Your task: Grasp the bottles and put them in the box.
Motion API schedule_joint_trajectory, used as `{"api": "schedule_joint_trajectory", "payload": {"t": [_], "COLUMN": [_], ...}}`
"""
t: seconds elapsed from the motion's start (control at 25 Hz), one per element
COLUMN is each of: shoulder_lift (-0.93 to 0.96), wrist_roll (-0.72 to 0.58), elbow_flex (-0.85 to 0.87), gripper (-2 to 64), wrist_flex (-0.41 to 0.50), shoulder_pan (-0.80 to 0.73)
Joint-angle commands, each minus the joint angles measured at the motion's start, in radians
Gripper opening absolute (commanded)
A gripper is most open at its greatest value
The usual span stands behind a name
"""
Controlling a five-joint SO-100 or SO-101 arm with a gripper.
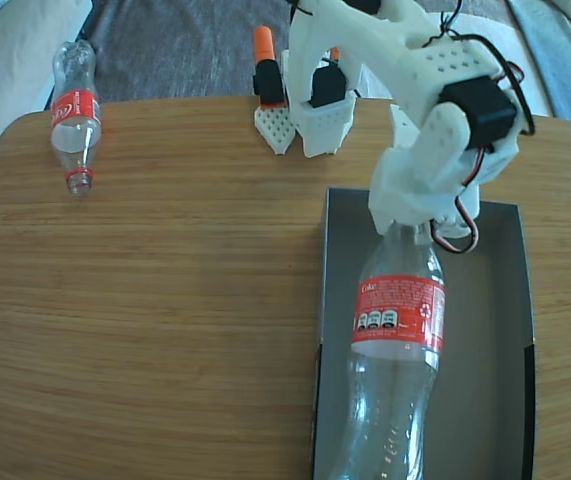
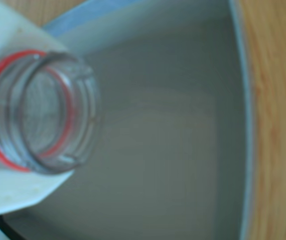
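Open bottle mouth [image 2: 42, 117] fills wrist view at 9 o'clock, red ring visible, no cap. Gripper [image 1: 412, 228] clamped on neck of held bottle [image 1: 395, 350], hanging over grey box [image 1: 500, 400]. Step judged: placing first bottle. Next: lower, lay flat inside walls, release. Second bottle [image 1: 73, 115] lies on table [image 1: 165, 300] at 10 o'clock, well apart.

One clear, red-labelled bottle [image 1: 397, 340] hung neck-up over the grey box [image 1: 505, 330], its mouth open, uncapped, red ring showing [image 2: 42, 120]. The other bottle [image 1: 74, 112] lay on its side, far left, well apart.
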Motion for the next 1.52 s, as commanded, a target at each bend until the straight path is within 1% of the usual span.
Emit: {"api": "schedule_joint_trajectory", "payload": {"t": [0.0, 0.24, 0.36, 0.64, 0.8, 1.12, 1.2, 1.28, 1.48], "shoulder_lift": [0.130, 0.204, 0.210, 0.193, 0.193, 0.201, 0.207, 0.209, 0.207], "wrist_roll": [-0.006, -0.006, -0.005, 0.005, -0.003, -0.005, -0.005, -0.005, -0.005], "elbow_flex": [0.032, 0.115, 0.150, 0.155, 0.190, 0.281, 0.311, 0.334, 0.354], "gripper": [-0.3, -0.3, -0.3, 0.0, 0.0, 0.0, 0.0, 0.0, 0.0], "wrist_flex": [0.017, 0.017, 0.015, -0.144, -0.196, -0.195, -0.204, -0.232, -0.273], "shoulder_pan": [-0.009, -0.011, -0.043, -0.046, -0.046, -0.040, -0.040, -0.040, -0.040]}}
